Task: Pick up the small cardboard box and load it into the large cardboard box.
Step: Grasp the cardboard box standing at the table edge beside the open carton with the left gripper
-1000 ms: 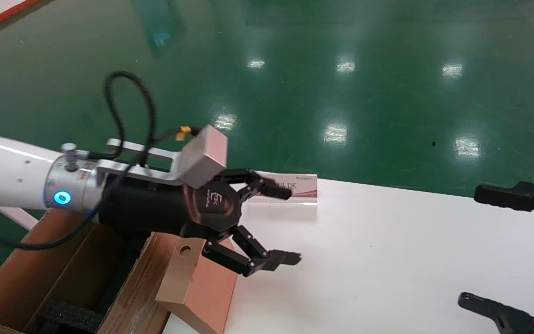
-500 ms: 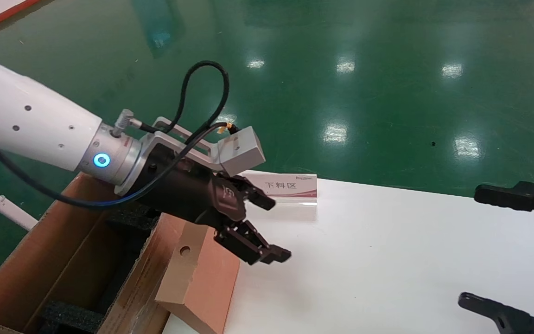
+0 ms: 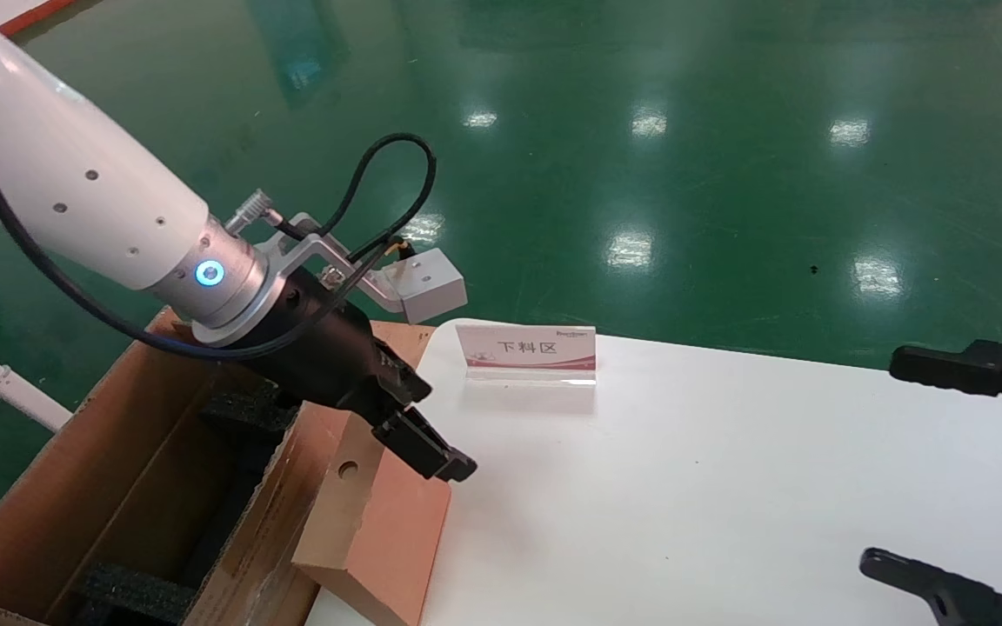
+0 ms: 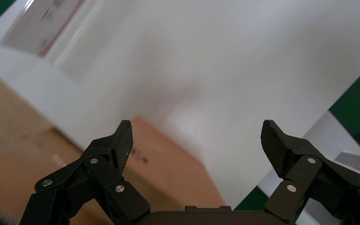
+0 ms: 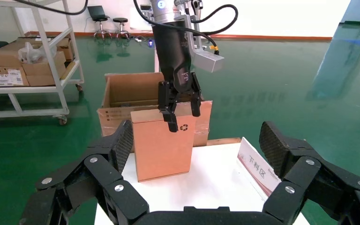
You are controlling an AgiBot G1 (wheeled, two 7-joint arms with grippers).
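Note:
The small cardboard box stands upright at the table's left end, leaning by the large cardboard box. My left gripper is open just above the small box's top edge. In the right wrist view the left gripper has one finger in front of the small box near its recycling symbol and one by its right edge. In the left wrist view the jaws stand wide apart over the small box. My right gripper is open and empty at the table's right edge.
A sign with red trim stands at the table's far edge, also in the right wrist view. The large box stands on the green floor beside the white table. A shelf cart with cartons stands far off.
My left gripper has swung down and to the left, from over the table beside the sign to just above the small box's top edge. It stays open. The right arm has not moved.

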